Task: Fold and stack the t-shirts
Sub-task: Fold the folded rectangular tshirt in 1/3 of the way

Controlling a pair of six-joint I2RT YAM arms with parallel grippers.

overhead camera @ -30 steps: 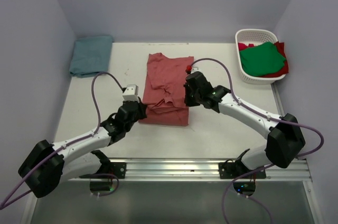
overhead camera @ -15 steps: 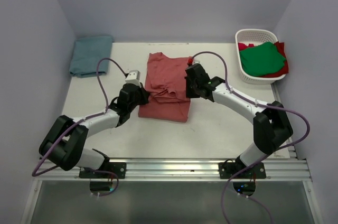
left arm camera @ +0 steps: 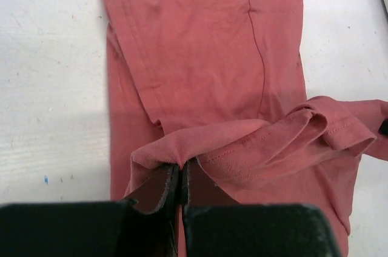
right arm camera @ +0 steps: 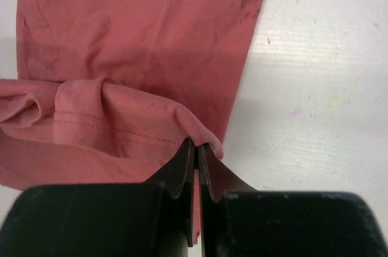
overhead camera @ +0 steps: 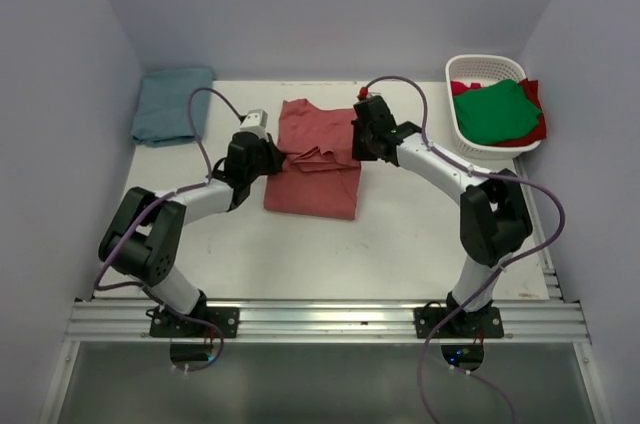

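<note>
Pinching the faded brick-red t-shirt [overhead camera: 318, 184] from both sides, the two arms hold a raised ridge of cloth across it. This shirt lies at the centre of the bench [overhead camera: 420, 234], a little toward the far edge, with most of its body flat on the white surface.

The left gripper [overhead camera: 272, 156] is clamped on the shirt's left edge. In the left wrist view its dark fingers [left arm camera: 167, 187] meet with only a thin layer of red fabric between them. A rolled, stitched hem runs away from them to the right.

The right gripper [overhead camera: 358, 151] is likewise closed tight on the shirt's right edge. In the right wrist view its fingers [right arm camera: 212, 175] press together on a stitched hem that is lifted off the layer beneath. Between the two grips the lifted cloth sags in a loose fold over the flat part of the shirt.

A teal-blue t-shirt [overhead camera: 172, 104] lies folded in the far-left corner of the bench, well apart from both arms. Near the far-right corner stands a white slotted basket [overhead camera: 470, 62]. A green t-shirt [overhead camera: 495, 112] lies on top in it and spills over its right rim. A brighter red t-shirt [overhead camera: 533, 92] lies under the green one and shows only at the edges
</note>
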